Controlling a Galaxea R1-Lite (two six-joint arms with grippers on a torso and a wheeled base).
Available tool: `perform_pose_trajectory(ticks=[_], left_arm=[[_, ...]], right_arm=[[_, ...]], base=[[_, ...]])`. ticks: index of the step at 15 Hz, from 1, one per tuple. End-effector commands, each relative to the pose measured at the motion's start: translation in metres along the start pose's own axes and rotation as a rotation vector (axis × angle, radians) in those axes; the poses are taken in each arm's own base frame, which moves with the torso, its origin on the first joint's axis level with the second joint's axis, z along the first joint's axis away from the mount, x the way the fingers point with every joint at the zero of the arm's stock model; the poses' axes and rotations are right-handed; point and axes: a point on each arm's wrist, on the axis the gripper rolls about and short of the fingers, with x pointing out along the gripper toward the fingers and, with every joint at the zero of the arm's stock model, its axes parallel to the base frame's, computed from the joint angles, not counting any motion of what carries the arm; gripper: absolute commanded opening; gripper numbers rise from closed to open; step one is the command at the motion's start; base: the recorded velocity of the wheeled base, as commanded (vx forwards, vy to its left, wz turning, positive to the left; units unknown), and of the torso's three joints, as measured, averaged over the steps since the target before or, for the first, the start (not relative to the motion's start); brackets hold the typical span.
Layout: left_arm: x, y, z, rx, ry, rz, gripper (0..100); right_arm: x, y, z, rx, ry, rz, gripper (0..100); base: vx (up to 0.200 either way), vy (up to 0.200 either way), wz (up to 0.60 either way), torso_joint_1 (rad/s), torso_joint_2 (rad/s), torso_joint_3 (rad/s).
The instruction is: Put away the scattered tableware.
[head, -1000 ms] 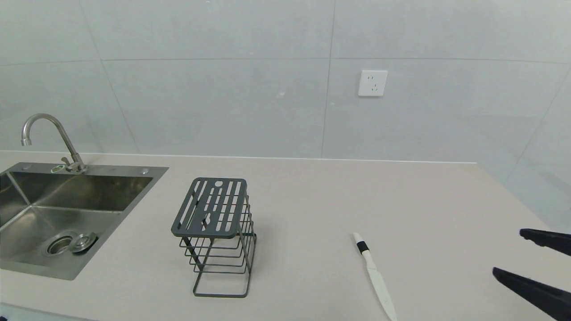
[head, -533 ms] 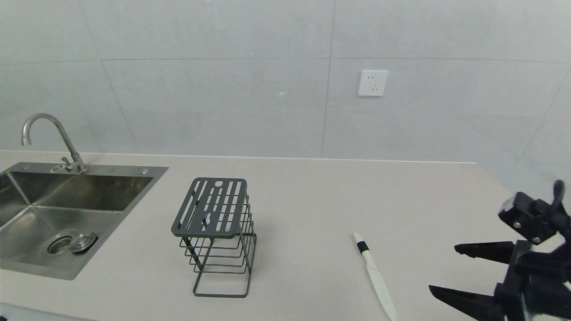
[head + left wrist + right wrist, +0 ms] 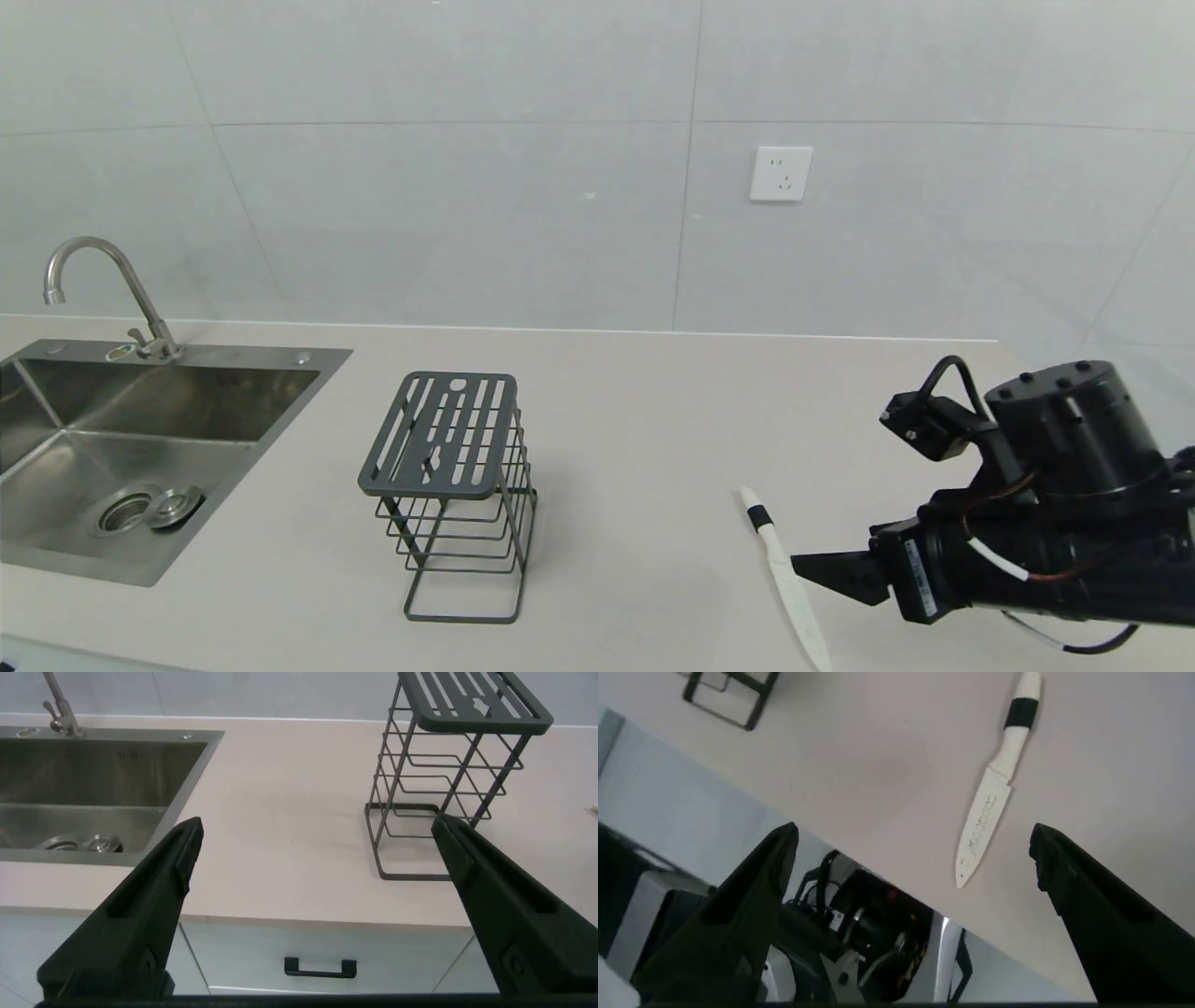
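Observation:
A white knife point(image 3: 782, 567) with a black band near its handle end lies flat on the pale counter, front right. My right gripper point(image 3: 814, 567) hovers just to the right of its blade, apart from it. In the right wrist view the knife point(image 3: 996, 798) lies below and between the fingers of the right gripper point(image 3: 910, 845), which stand wide open and hold nothing. A dark wire rack point(image 3: 448, 490) with a slotted top stands at the counter's middle. My left gripper point(image 3: 318, 826) is open and empty, held near the front edge, with the rack point(image 3: 458, 775) ahead of it.
A steel sink point(image 3: 233, 357) with a curved faucet point(image 3: 93, 275) is set in the counter at the left. A wall socket point(image 3: 780, 174) sits on the tiled wall behind. The counter ends at the right, past the arm. A drawer handle point(image 3: 320, 969) shows below the front edge.
My right arm has come in from the right edge and moved left toward the knife, its wrist turning. Knife, rack and sink have not moved.

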Motion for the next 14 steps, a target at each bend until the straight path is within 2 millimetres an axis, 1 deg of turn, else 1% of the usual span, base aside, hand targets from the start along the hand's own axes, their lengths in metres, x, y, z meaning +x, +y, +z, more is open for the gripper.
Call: perform_pose_trajectory(ticks=[1,3,5,6,8,10,12,14], left_arm=[[0.000,0.000,0.000,0.000,0.001,-0.001,100],[0.000,0.000,0.000,0.000,0.001,0.002,100],[0.000,0.000,0.000,0.000,0.001,0.001,100],[0.000,0.000,0.000,0.000,0.001,0.001,100],[0.000,0.000,0.000,0.000,0.001,0.001,100],[0.000,0.000,0.000,0.000,0.001,0.002,100],[0.000,0.000,0.000,0.000,0.001,0.004,100],[0.000,0.000,0.000,0.000,0.001,0.002,100]], right_arm=[[0.017,0.008,-0.006,-0.032,0.071,-0.003,100],[0.027,0.007,-0.009,-0.038,0.097,-0.061,100],[0.039,0.002,-0.019,-0.041,0.146,-0.141,100],[0.051,-0.001,-0.024,-0.041,0.165,-0.169,100],[0.074,-0.005,-0.021,-0.032,0.123,-0.210,100],[0.083,-0.005,-0.029,-0.046,0.157,-0.217,100],[0.098,-0.008,-0.028,-0.040,0.165,-0.228,100],[0.108,-0.012,-0.027,-0.036,0.137,-0.280,100]], base=[[0.000,0.000,0.00,0.000,0.00,0.000],[0.000,0.000,0.00,0.000,0.00,0.000],[0.000,0.000,0.00,0.000,0.00,0.000],[0.000,0.000,0.00,0.000,0.00,0.000],[0.000,0.000,0.00,0.000,0.00,0.000],[0.000,0.000,0.00,0.000,0.00,0.000],[0.000,0.000,0.00,0.000,0.00,0.000],[0.000,0.000,0.00,0.000,0.00,0.000]])
